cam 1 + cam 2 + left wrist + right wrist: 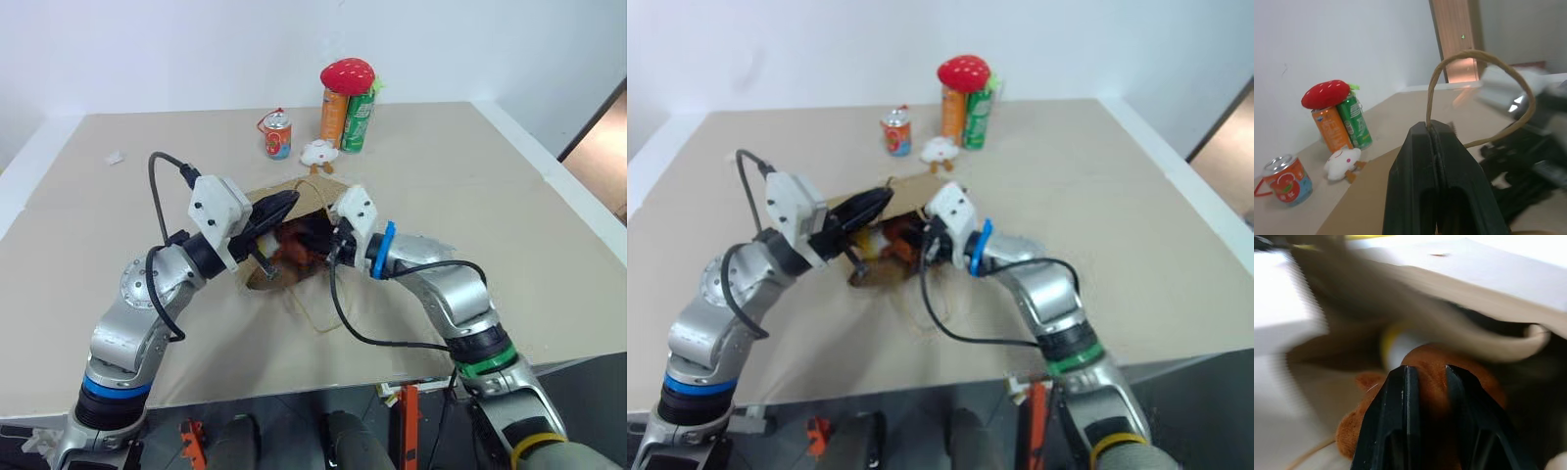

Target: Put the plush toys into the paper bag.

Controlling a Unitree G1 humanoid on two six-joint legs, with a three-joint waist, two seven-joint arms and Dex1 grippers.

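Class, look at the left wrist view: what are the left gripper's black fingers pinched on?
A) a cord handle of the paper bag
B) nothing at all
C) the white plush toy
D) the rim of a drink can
A: the left gripper is shut on a tan cord handle looping above its fingertips, holding up the paper bag.

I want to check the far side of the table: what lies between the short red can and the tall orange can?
A small white plush toy lies between the short red can and the tall orange can, seen in both eye views.
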